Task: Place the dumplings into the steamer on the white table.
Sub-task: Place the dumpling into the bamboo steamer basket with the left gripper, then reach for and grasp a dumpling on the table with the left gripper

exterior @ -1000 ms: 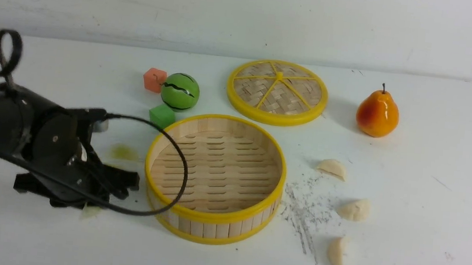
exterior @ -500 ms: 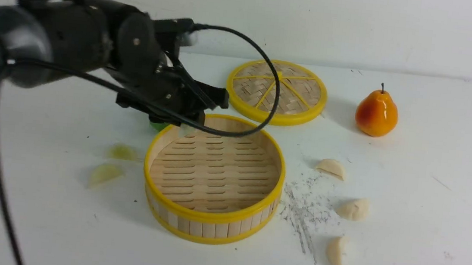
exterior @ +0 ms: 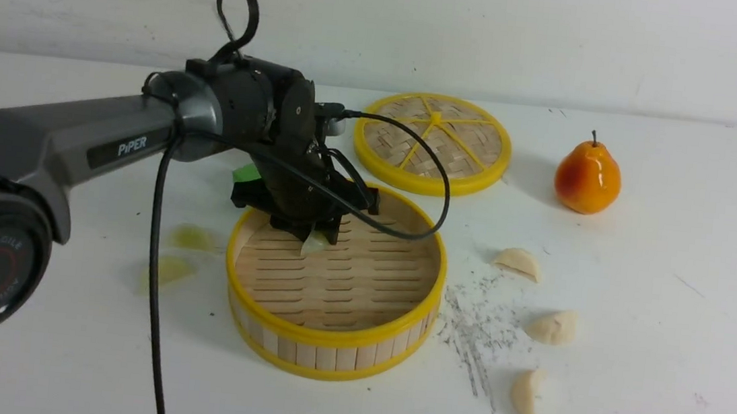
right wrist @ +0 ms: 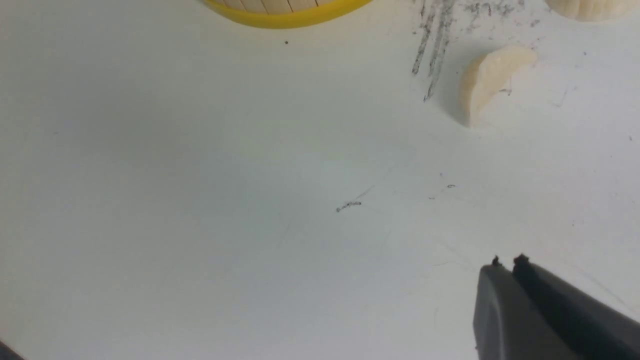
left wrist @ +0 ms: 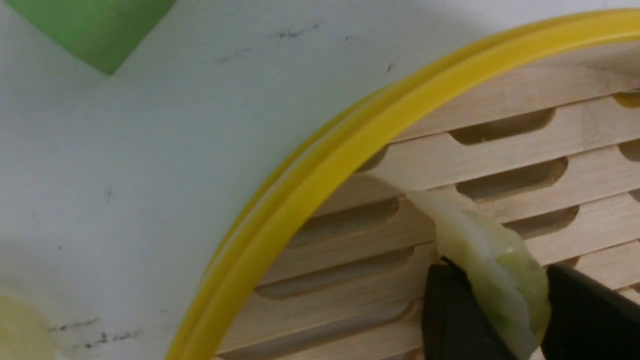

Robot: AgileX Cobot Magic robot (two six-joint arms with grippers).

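Yellow-green dumpling (left wrist: 492, 262) pinched between left jaws, seemingly above steamer (exterior: 328, 340) floor.

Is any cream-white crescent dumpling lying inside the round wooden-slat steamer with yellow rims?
No, the three cream-white dumplings lie on the white table to the right of the steamer.

Steamer (exterior: 327, 355) on table (exterior: 661, 397), lid (exterior: 433, 143) behind, pear (exterior: 588, 177) right of lid, three dumplings (exterior: 553, 327) right of steamer.
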